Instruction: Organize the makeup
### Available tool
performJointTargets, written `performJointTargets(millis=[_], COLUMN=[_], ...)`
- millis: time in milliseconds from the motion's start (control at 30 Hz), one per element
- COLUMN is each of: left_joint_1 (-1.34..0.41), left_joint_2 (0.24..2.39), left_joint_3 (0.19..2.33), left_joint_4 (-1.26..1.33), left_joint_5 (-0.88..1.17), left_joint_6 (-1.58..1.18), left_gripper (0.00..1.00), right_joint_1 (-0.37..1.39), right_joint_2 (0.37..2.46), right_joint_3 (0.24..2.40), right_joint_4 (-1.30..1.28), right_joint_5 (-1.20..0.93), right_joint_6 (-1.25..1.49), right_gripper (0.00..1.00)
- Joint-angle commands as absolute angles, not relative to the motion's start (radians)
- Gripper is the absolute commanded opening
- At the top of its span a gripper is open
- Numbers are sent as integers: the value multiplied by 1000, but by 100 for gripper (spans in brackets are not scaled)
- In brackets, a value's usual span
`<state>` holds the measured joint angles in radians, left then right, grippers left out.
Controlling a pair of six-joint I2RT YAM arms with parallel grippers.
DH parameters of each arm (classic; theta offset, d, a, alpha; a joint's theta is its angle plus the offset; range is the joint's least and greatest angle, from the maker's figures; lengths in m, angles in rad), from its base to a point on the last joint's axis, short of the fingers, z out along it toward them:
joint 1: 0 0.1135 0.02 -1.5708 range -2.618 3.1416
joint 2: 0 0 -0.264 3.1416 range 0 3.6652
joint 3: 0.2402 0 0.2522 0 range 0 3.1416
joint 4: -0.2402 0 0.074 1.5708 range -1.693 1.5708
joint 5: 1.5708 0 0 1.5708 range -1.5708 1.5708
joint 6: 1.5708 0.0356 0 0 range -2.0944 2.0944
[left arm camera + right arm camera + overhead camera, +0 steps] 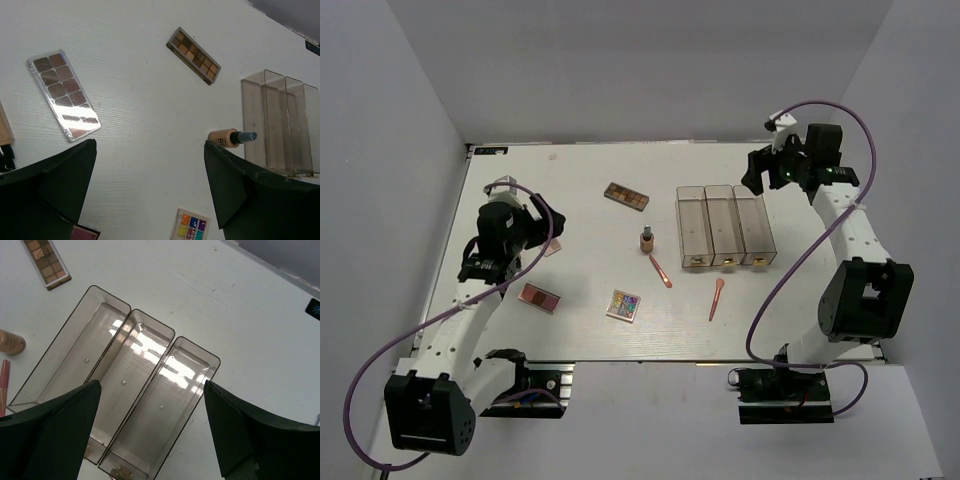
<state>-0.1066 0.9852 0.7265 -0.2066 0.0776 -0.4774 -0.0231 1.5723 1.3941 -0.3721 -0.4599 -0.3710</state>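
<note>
My left gripper (548, 228) (150, 200) is open and empty above the table's left side. Beside it lies a brown-shade palette in a clear case (64, 95) (554, 247). A brown-gold palette (626, 195) (193, 48) (46, 262) lies farther back. A tan bottle with a dark cap (647, 240) (231, 138) (11, 342) stands mid-table. A multicolour palette (624, 305) (191, 225), a pink-brown palette (540, 297) and two coral sticks (660, 271) (716, 298) lie nearer the front. My right gripper (757, 175) (150, 440) is open and empty above the clear box.
The clear three-compartment box (723, 227) (125, 390) (280, 125) holds nothing and has gold knobs on its near end. A tan object (5, 135) shows at the left wrist view's left edge. White walls enclose the table on three sides.
</note>
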Motion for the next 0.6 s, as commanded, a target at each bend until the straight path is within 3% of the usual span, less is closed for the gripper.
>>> performJointTargets(millis=[0, 200, 267, 400, 467, 500, 567], left_joint_1=[-107, -107, -107, -107, -107, -107, -107], left_joint_2=[999, 1002, 999, 986, 982, 980, 976], left_joint_3=[726, 727, 726, 716, 709, 704, 698], left_joint_4=[-173, -189, -196, -213, -216, -218, -218], left_joint_5=[146, 153, 152, 150, 155, 161, 172], left_joint_6=[-488, -494, -492, -497, -500, -503, -508], left_gripper=[98, 98, 98, 96, 94, 92, 85], right_joint_1=[-12, -8, -2, 84, 142, 184, 243], right_joint_2=[1595, 1604, 1647, 1808, 1906, 1934, 2012], right_joint_3=[1442, 1440, 1453, 1690, 1787, 1869, 1929], right_joint_4=[-425, -446, -428, -554, -618, -627, -638], right_joint_5=[-523, -748, -736, -704, -651, -588, -529], right_joint_6=[-428, -590, -562, -589, -595, -583, -572], right_gripper=[89, 89, 89, 88, 79, 65, 50])
